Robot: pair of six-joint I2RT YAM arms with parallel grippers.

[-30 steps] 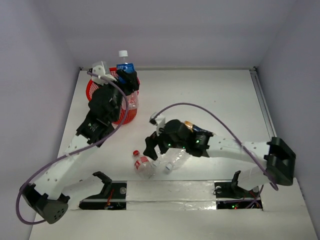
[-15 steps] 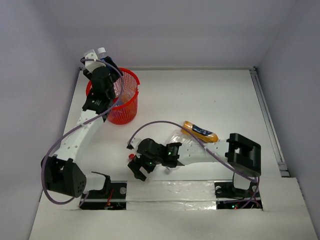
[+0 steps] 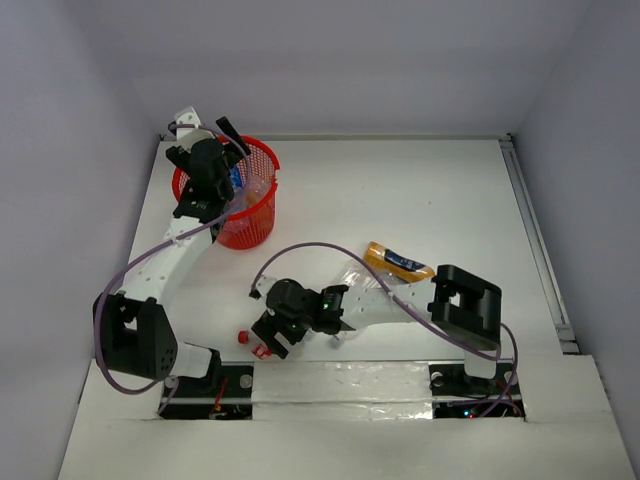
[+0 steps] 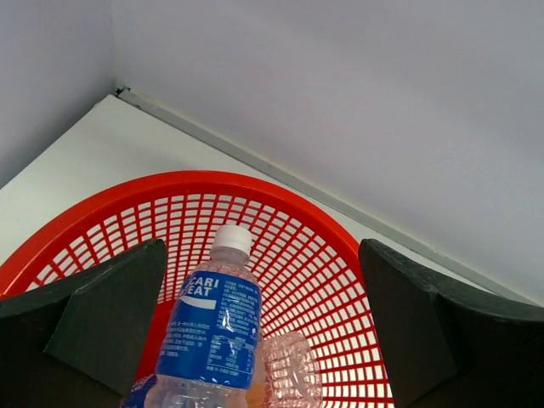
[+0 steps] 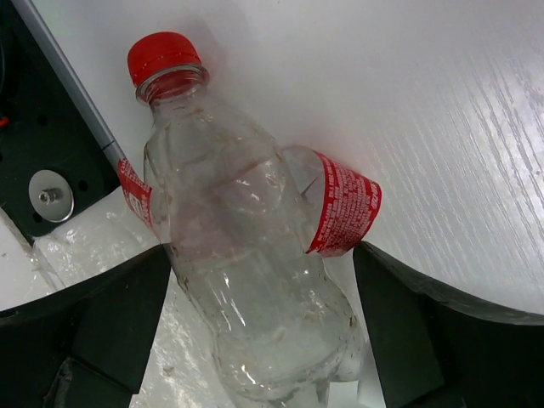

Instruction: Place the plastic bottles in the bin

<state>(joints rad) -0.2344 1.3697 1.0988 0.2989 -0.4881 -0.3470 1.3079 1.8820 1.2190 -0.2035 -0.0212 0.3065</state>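
Bin (image 3: 248, 228) sits upright at the far-L corner of the table (image 3: 430, 190), w/ at least 2 bottles in it: a blue-label bottle (image 4: 212, 327), white cap up, and a clear bottle (image 4: 289, 374) beside it. L gripper (image 4: 262, 255) hangs over the bin, fingers (image 4: 102, 314) wide apart, gripping nothing, so that drop looks done.

Step in hand is prob the R side. R gripper (image 5: 259, 255) is down at the near edge, spread wide on either side of the red-cap bottle (image 5: 246, 246), which lies flat btwn the jaws, not clamped yet. To do it well, close on the thick mid-body, not the neck. The wall is thin and prob crushes or squirts out, so squeeze gently. Its red label (image 5: 344, 204) hangs loose and may snag a finger. Lift clear before swinging L; bin is well apart from here.

Around: L arm (image 3: 170, 260) occupies the bin mouth, so it should prob back off 1st. R arm (image 3: 400, 300) has a purple cable (image 3: 320, 247) looping above the table. Orange bottle (image 3: 400, 264) lies just beside the R arm, w/ a clear shape (image 3: 350, 275) next to it, maybe another bottle; can't tell for sure. A metal rail (image 5: 72, 85) runs right by the red cap (image 5: 161, 53), an edge to catch on.
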